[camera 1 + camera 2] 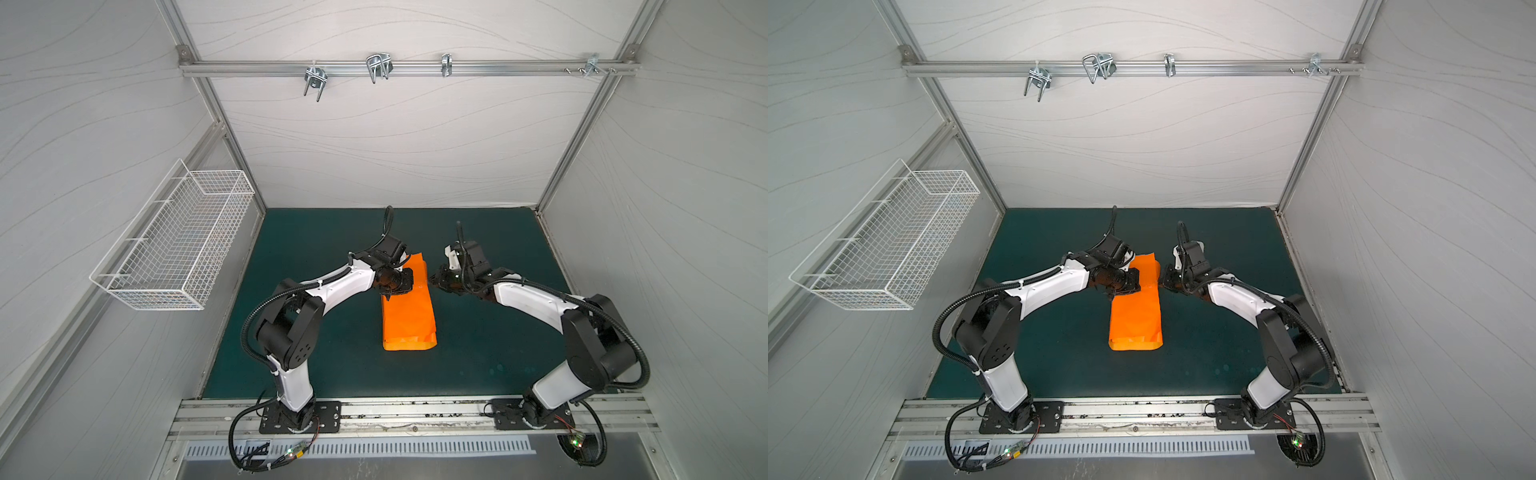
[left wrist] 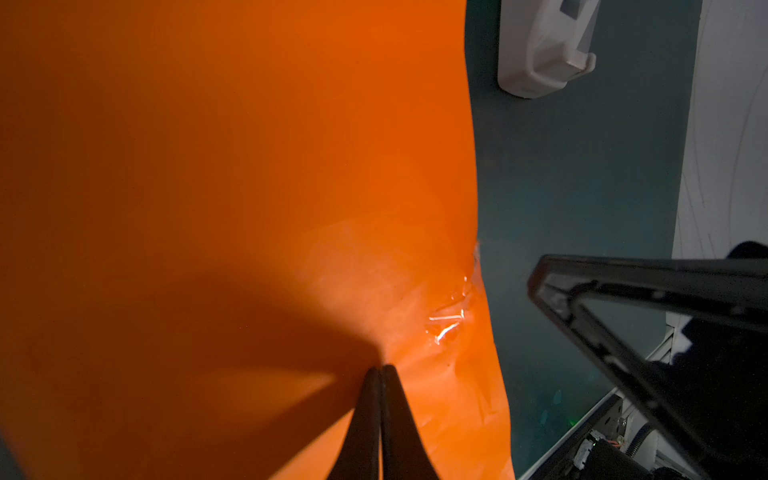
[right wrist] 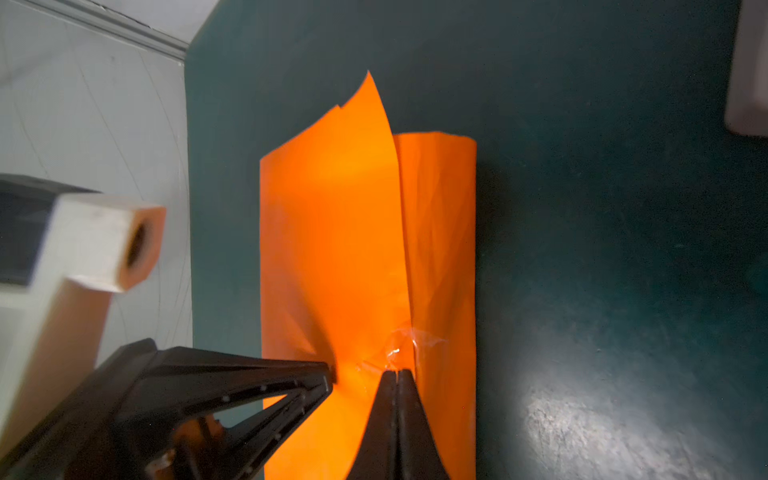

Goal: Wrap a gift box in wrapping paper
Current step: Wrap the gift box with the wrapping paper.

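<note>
Paper (image 1: 409,316) (image 1: 1136,316), folded into a long orange tube, lies mid-worktop (image 1: 311,249) with its length running near to far and its loose upper flap curling up at the far end. The left tool (image 2: 380,370), jaws pressed together, rests its tips on the tube's upper face, reaching in from the left. The right tool (image 3: 398,372), likewise closed, meets the overlapping seam from the right, just beside a crumpled patch of clear tape (image 3: 399,349), and a white dispenser (image 2: 540,45) stands on the worktop beyond the paper's right edge.

Green mat (image 1: 316,249) bears wrapping paper (image 1: 409,320), tape dispenser (image 2: 540,45).
</note>
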Controlling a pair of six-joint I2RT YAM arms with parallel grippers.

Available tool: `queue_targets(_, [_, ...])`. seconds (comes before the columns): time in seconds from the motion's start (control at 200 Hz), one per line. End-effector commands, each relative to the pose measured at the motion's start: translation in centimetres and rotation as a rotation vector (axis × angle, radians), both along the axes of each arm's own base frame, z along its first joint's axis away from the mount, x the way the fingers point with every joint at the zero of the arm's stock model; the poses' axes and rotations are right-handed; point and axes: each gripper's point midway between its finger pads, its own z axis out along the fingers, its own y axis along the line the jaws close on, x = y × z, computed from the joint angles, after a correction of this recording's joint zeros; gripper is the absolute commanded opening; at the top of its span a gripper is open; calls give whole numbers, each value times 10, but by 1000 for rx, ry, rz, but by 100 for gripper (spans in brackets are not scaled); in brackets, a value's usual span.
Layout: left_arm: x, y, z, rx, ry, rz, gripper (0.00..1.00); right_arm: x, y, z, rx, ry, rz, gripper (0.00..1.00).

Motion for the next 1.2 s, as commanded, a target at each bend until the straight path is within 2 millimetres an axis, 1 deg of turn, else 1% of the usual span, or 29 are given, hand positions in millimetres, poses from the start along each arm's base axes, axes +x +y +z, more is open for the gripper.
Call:
queue_targets(0.0, [-25, 18, -48, 143, 127, -11, 8, 4, 5, -9, -11, 21, 0, 0])
queue_targets(0.24, [-26, 19, -50, 144, 130, -12, 8, 9, 9, -15, -12, 27, 1, 0])
queue_targets(0.535, [-25, 18, -51, 146, 130, -15, 8, 12, 11, -12, -14, 24, 3, 0])
queue_targets(0.64, [-25, 18, -52, 145, 133, -14, 8, 13, 11, -18, -32, 43, 5, 0])
queue_targets(0.745, [-25, 17, -52, 141, 132, -14, 8, 13, 6, -25, -59, 60, -10, 0])
queue_targets(0.81, [-25, 17, -52, 142, 133, -14, 8, 13, -2, -27, -78, 64, -26, 0])
queue_targets(0.91, [-25, 17, -51, 142, 131, -17, 8, 15, -17, -26, -85, 63, -52, 0])
queue_targets(1.02, [-25, 17, -50, 142, 128, -18, 8, 16, -33, -21, -101, 45, -72, 0])
queue_targets(1.095, [-26, 17, -50, 144, 130, -18, 8, 16, -35, -12, -107, 16, -59, 0])
queue_targets(1.195, [-26, 17, -51, 145, 131, -18, 8, 14, -27, -3, -150, -10, -13, 0])
